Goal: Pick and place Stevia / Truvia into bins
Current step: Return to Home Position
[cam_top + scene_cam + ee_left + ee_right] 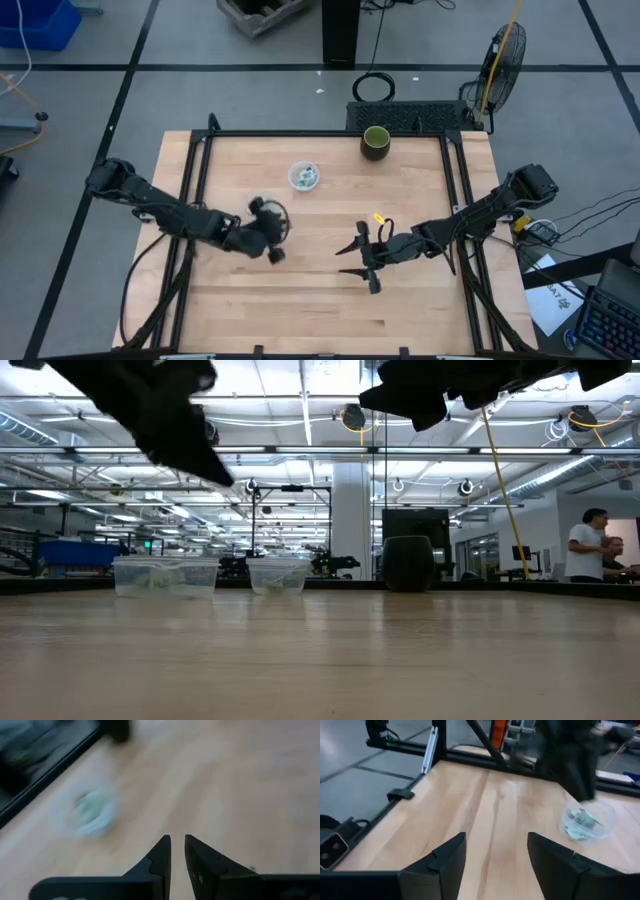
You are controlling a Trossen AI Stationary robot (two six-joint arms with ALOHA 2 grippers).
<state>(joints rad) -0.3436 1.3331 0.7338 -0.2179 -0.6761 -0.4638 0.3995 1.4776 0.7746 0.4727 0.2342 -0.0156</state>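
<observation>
Now left tool (177,839) is almost closed, seemingly empty; right tool (496,836) gapes empty, well inside the table (420,290) edges.

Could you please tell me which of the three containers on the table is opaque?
The dark green cup near the back edge of the table. The round cup and the wider tub are both clear plastic.

Sachets (581,821), seemingly green-printed, lie inside two clear bins (166,564).
</observation>
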